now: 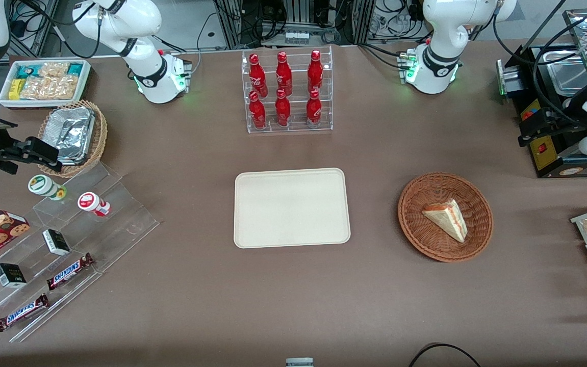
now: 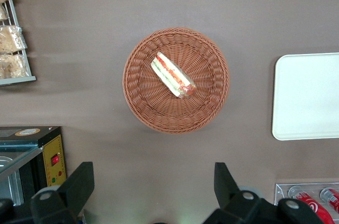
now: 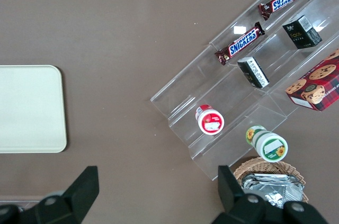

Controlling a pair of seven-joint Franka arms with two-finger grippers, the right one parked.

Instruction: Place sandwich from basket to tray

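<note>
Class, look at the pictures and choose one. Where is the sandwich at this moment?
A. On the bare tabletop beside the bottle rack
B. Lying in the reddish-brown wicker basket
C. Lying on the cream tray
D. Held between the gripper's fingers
B: the sandwich lies inside the basket, the tray is bare, and the gripper hangs open above the table, holding nothing.

Glossy white shells on the left arm [image 1: 438, 30], banded with black rings at the joints. Round white base [image 1: 428, 76], lit by small green lamps and fed by thin black cables [image 1: 382, 51]. Matte black gripper [image 2: 152, 189], hung high over the brown table [image 2: 159, 1]: two blunt, wedge-shaped fingers [image 2: 79, 181] spread wide apart, each rooted in a bulky black knuckle with a grey round cap.
</note>
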